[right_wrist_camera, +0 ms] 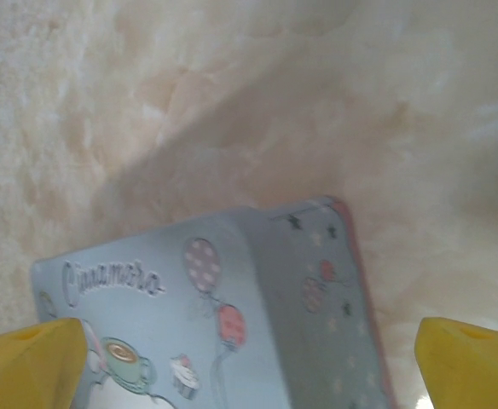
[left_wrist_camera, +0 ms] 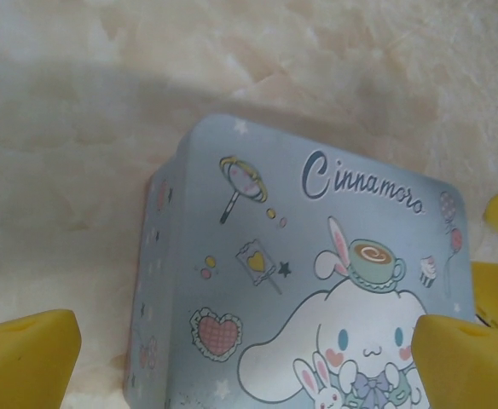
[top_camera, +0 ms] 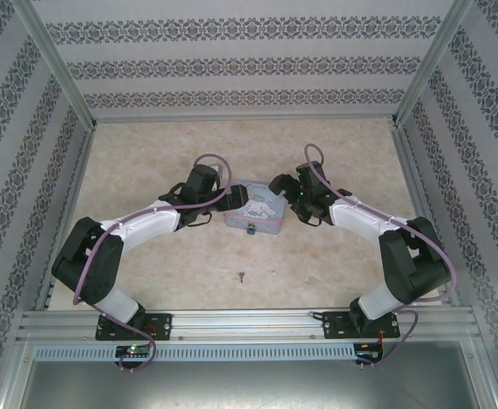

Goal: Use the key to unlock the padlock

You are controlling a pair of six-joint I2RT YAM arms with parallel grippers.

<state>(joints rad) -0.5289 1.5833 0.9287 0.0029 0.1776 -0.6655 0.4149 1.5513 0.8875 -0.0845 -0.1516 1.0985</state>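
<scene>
The left fingers point(left_wrist_camera: 27, 358) are held spread wide and released, nothing being gripped, with the left end of the blue cartoon tin point(top_camera: 256, 213) seen between them in the middle of the counter point(top_camera: 147, 162). The key point(top_camera: 241, 275) is found lying alone on the counter, nearer than the tin and well apart from both arms, while the padlock point(top_camera: 251, 230) is seen at the tin's near side. The right fingers point(right_wrist_camera: 475, 362) are likewise spread and released over the tin's right end, nothing being grasped.
</scene>
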